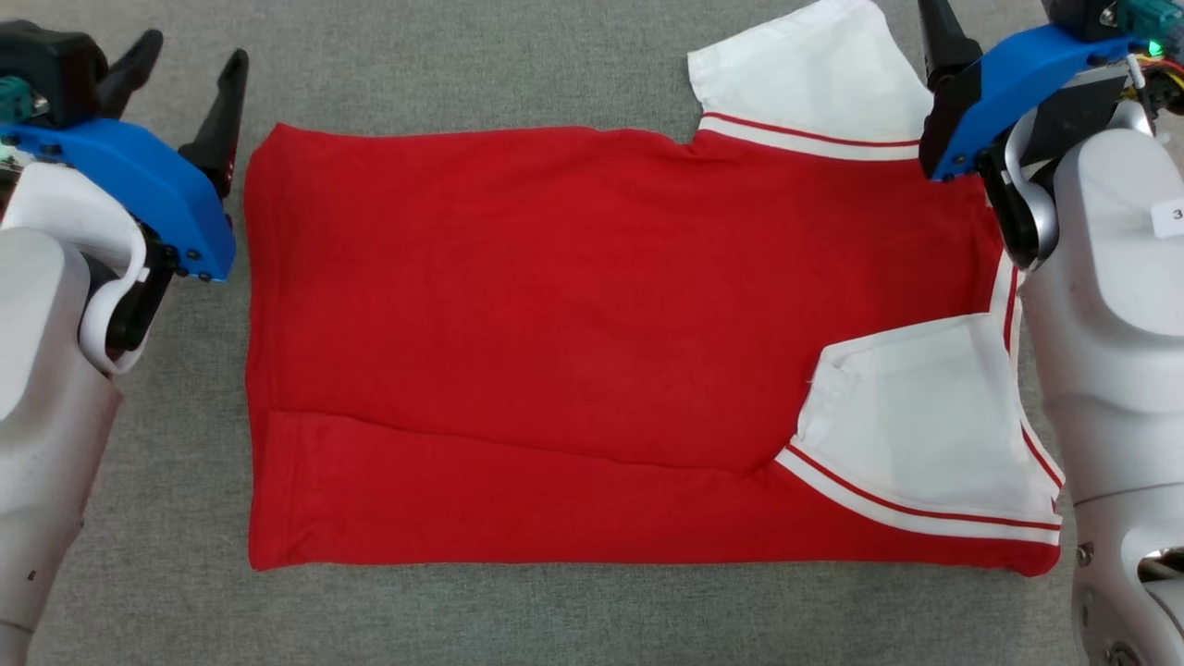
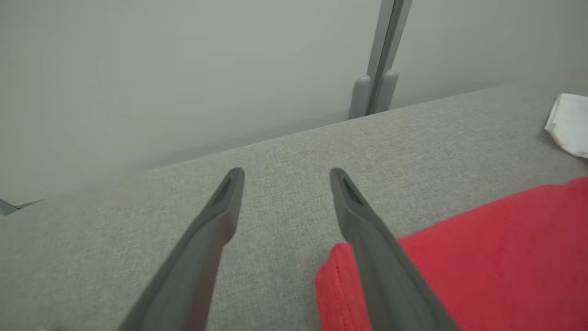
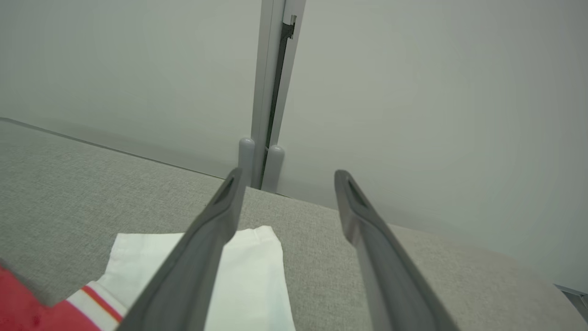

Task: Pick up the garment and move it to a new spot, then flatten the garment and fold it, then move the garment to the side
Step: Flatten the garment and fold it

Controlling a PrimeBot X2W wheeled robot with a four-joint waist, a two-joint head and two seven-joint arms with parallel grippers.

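Note:
The garment [image 1: 555,305] is a red shirt with white, red-striped sleeves, lying flat on the grey cloth table [image 1: 555,610] with its hem to the left. Its near sleeve [image 1: 925,425] is folded in over the red body, and its far sleeve [image 1: 805,74] sticks out toward the back. My left gripper [image 1: 185,79] hovers open just off the far left hem corner [image 2: 340,276], holding nothing. My right gripper [image 1: 990,23] hangs open by the far sleeve [image 3: 257,276], one finger [image 3: 202,257] above the white cloth, nothing between the fingers. Both pairs of fingers point at the table's far edge.
A pale wall rises behind the table's far edge, with a grey upright post [image 3: 268,92] standing against that edge [image 2: 381,59]. Bare grey table cloth surrounds the shirt on the left [image 1: 194,370], front and back.

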